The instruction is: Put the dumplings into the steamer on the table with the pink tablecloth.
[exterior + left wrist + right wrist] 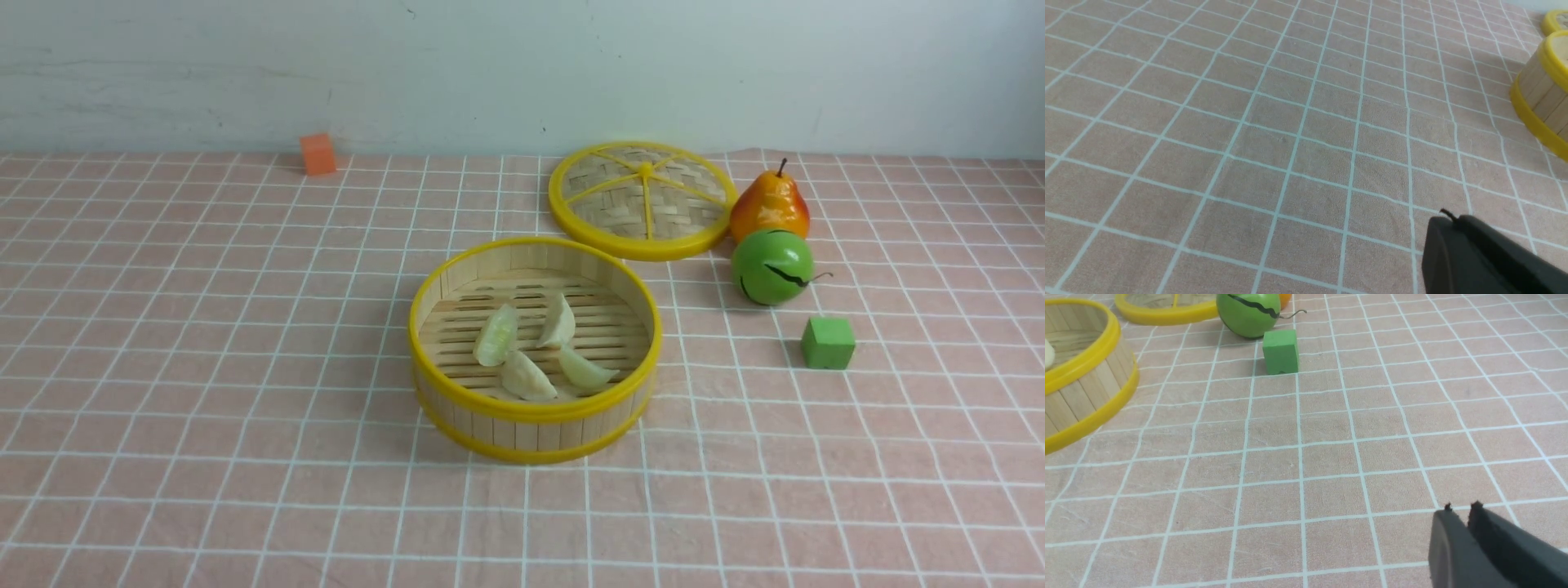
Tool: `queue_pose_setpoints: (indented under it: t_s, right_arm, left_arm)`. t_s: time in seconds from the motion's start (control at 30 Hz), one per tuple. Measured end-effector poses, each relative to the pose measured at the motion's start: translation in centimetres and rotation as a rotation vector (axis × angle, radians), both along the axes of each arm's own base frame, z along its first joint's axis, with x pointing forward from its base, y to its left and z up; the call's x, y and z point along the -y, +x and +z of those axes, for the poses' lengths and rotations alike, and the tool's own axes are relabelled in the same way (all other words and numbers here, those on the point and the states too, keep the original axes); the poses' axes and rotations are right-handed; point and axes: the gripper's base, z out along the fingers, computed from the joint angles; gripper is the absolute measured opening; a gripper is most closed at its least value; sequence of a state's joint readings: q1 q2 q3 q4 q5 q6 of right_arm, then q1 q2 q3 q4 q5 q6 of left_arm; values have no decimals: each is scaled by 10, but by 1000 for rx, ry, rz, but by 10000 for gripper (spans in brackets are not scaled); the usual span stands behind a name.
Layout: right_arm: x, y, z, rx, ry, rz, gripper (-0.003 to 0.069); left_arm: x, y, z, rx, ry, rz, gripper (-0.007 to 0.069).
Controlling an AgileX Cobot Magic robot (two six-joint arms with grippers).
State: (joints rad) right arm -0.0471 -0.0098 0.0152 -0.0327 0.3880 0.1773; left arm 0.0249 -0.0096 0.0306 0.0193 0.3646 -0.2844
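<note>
The steamer (535, 408), a round bamboo basket with yellow rim bands, stands mid-table on the pink tablecloth (204, 367). Several pale crescent dumplings lie on its slat floor: one at the left (495, 336), one at the back (558, 322), one at the front (526, 377), one at the right (584, 370). Neither gripper shows in the front view. My left gripper (1447, 218) is shut and empty above bare cloth, the steamer wall (1541, 98) off to one side. My right gripper (1459, 509) is shut and empty over cloth, the steamer (1081, 392) far across that view.
The woven yellow-spoked lid (641, 200) lies flat behind the steamer. A pear (769, 204), a green ball-like fruit (771, 266) and a green cube (828, 342) sit to the right; the cube (1280, 351) also shows in the right wrist view. An orange cube (317, 153) sits far back left.
</note>
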Motion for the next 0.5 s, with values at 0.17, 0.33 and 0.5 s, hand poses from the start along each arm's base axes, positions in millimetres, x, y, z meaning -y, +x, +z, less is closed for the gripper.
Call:
queue_pose_setpoints:
  t_s: [0.17,0.33,0.5]
  right_arm:
    - [0,0,0,0,0,0,76]
    - [0,0,0,0,0,0,82]
    - [0,0,0,0,0,0,88]
  left_arm:
    - [0,0,0,0,0,0,-14]
    - [0,0,0,0,0,0,-14]
    - [0,0,0,0,0,0,-14]
